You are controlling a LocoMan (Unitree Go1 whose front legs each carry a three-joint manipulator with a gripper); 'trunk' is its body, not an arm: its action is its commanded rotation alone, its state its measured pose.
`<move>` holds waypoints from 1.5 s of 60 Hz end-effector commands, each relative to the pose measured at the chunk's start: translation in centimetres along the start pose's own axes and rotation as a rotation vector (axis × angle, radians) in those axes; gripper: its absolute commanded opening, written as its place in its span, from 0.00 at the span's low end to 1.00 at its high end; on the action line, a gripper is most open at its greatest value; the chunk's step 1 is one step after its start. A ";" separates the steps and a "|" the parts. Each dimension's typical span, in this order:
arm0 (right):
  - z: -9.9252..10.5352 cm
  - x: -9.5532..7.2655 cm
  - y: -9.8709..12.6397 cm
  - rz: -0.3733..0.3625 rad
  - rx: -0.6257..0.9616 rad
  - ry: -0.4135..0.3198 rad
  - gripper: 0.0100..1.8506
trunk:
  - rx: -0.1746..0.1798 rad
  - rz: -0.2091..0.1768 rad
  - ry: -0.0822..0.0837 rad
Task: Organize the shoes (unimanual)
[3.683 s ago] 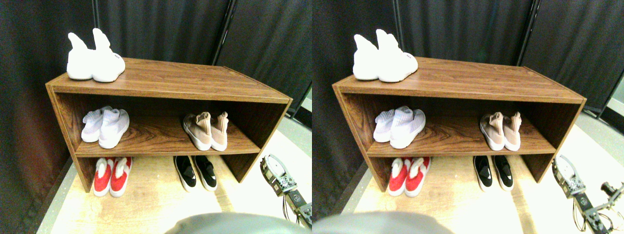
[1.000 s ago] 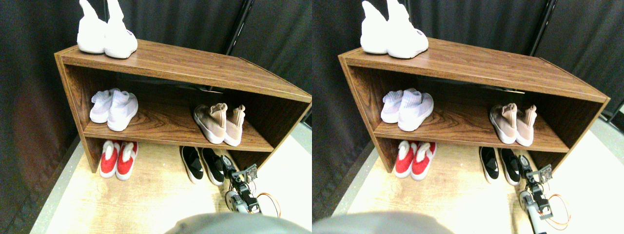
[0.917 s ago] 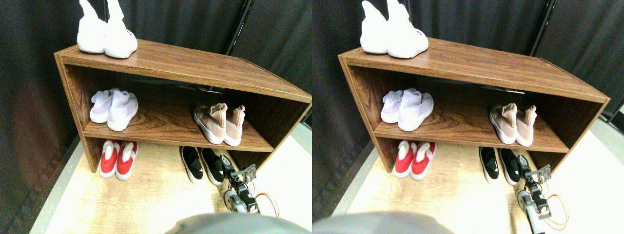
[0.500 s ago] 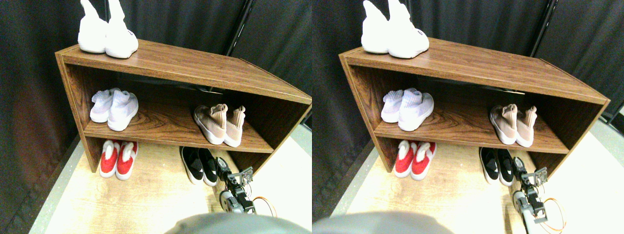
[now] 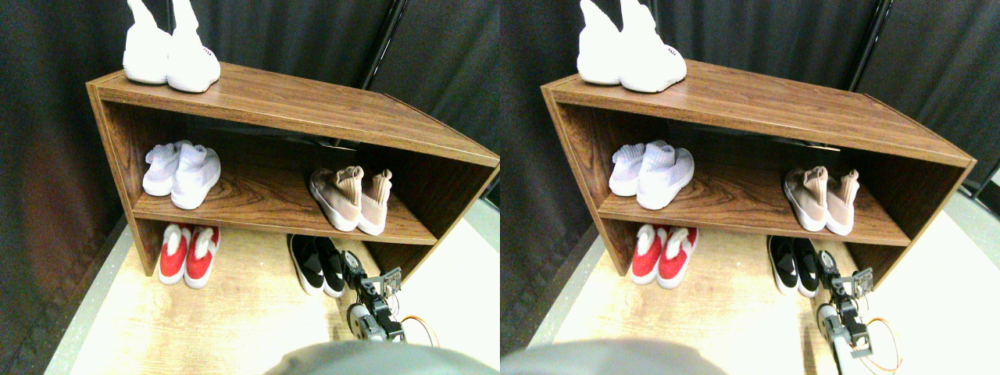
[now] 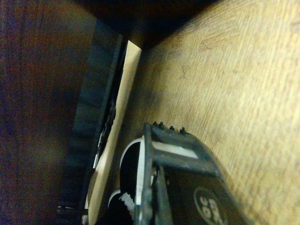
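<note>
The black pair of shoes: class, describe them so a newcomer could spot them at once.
Find the brown wooden shelf. On the pale floor under its right half sits the black pair, beside the right gripper. It is the only dark pair; the floor neighbours are red.

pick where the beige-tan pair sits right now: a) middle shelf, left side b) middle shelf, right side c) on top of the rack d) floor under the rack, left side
b: the beige-tan pair stands on the right part of the middle shelf, above the black pair on the floor.
</note>
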 end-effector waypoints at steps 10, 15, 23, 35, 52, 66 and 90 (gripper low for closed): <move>0.4 -0.1 0.9 0.037 0.001 -0.026 0.03 | -0.017 0.007 0.009; 0.8 -0.2 1.1 0.058 -0.004 -0.008 0.03 | -0.012 0.001 0.005; 1.9 -1.7 2.2 0.125 -0.002 -0.010 0.03 | -0.001 -0.012 -0.009; 3.7 -4.5 3.5 0.194 -0.054 -0.012 0.03 | 0.011 -0.028 -0.022; 4.7 -8.1 3.8 0.234 -0.069 0.045 0.03 | 0.021 -0.046 -0.046; 4.5 -11.2 4.6 0.311 -0.102 0.106 0.03 | 0.024 -0.054 -0.086; 3.8 -16.4 8.4 0.469 -0.187 0.160 0.03 | 0.020 -0.047 -0.162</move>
